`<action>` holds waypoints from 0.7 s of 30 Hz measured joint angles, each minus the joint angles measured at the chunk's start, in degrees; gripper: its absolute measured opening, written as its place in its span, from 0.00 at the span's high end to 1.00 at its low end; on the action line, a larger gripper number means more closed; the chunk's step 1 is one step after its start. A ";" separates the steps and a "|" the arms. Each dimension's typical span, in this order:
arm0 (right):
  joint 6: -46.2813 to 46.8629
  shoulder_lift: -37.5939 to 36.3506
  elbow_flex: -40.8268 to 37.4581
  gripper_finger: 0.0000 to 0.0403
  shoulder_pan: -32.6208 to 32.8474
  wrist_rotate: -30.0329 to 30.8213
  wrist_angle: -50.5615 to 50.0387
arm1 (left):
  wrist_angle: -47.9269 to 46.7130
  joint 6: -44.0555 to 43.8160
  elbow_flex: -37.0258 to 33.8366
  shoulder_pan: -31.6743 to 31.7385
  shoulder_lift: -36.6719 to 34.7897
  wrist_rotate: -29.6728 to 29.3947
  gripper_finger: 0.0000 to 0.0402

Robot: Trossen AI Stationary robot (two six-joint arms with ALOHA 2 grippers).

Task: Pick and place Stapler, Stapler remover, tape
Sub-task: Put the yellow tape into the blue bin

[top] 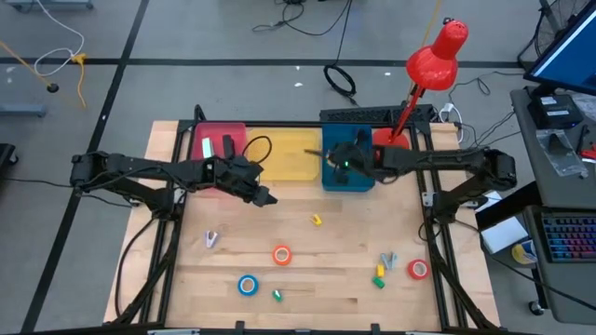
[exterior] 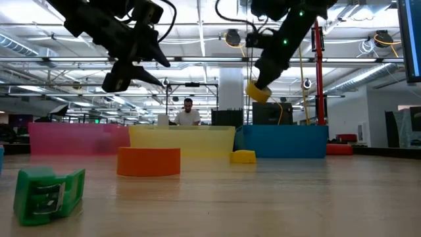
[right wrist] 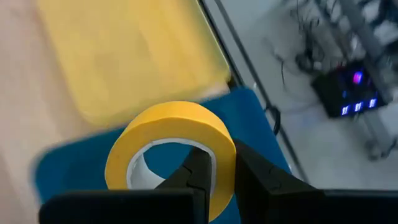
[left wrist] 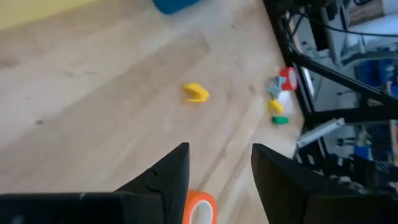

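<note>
While the right gripper, jaws clamped on the yellow tape roll, hangs over the blue bin, release comes next; the left gripper, jaws apart, hovers above the table in front of the yellow bin.

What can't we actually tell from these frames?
- Blue bin contents: in the high view the right claw and arm cover it; the low view shows only its wall.
- Pink bin item: pale shape, too small to identify in the high view.
- Small green piece and the pieces near the red tape: too small to name.
- Orange tape: cut off by the left wrist view's edge, behind the left claw.
</note>
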 joint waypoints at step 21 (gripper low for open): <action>13.04 0.15 -6.43 0.92 -13.14 -18.03 -7.82 | -0.03 0.38 0.10 0.02 0.13 -14.32 0.58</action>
